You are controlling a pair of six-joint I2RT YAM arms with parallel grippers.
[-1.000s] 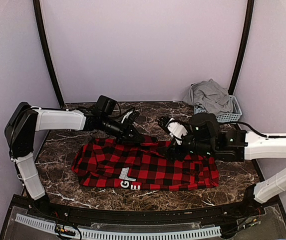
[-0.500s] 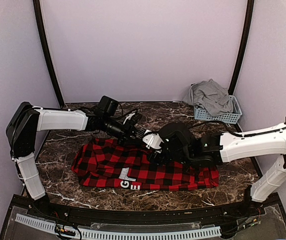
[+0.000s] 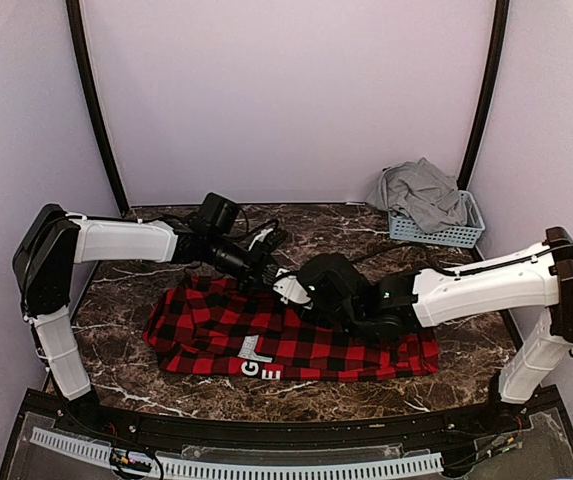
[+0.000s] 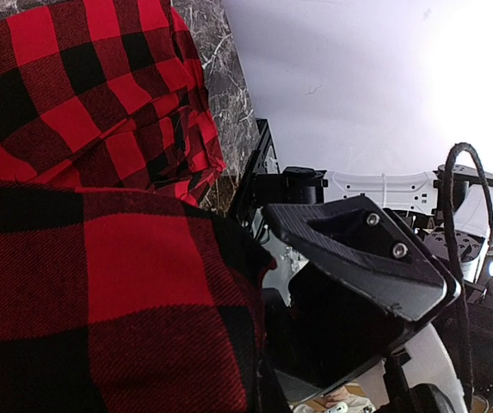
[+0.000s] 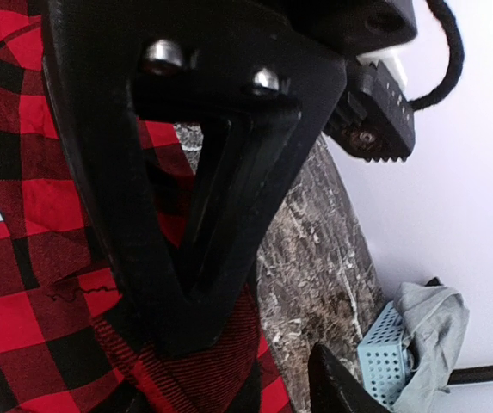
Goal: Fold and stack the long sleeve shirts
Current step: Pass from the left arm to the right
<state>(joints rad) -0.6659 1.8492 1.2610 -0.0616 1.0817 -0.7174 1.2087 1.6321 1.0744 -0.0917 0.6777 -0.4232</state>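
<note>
At far edge | checked shirt (image 3: 216, 330) clamped in left gripper (image 3: 271, 272)

Right arm swung left across the red checked shirt (image 3: 216, 325), and its elbow is now raised near the right wall. Right gripper (image 3: 288, 288) moved from over the shirt's right half to its top edge, just beside the left gripper (image 3: 264, 268) (jaws narrower than a second ago).
</note>
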